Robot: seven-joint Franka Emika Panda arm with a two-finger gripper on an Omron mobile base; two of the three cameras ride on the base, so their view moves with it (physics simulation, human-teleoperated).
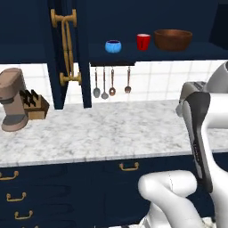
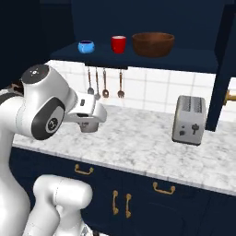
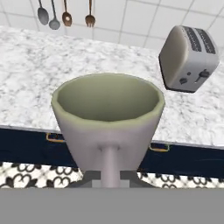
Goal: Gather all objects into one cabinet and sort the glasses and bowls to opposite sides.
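**Grey-beige cup held up over the counter, three pieces on the cabinet shelf**

Holding the grey-beige cup (image 3: 108, 118) close in front of the hand camera, mouth open toward the camera, empty inside. Gripper (image 3: 109, 177) pinching the cup by its handle, at the near bottom of the hand view; only a bit of the fingers seen, closed on the two sides of the handle. Cup up in the air over the front edge of the marble counter (image 3: 30, 70), not touching it.

Up in the open navy cabinet (image 1: 67, 49), three pieces standing in a row on the shelf (image 2: 184, 57). Small blue bowl (image 1: 113, 46) nearest the shelf's left end. Red cup (image 1: 143, 42) in the middle, just beside the blue bowl but apart from it. Big brown wooden bowl (image 1: 173, 39) to the right, near the red cup, not touching. Same row in the right base view: blue bowl (image 2: 85, 46), red cup (image 2: 118, 44), wooden bowl (image 2: 153, 44). Right end of the shelf bare.

Cabinet door swung open at the left, with long brass handles (image 1: 67, 46) on it.

Under the shelf, four hanging spoons and forks (image 1: 111, 83) against the white tiles. Toaster (image 2: 189, 120) standing toward the right end of the counter. Coffee machine (image 1: 13, 100) and knife block (image 1: 35, 106) at the left end.
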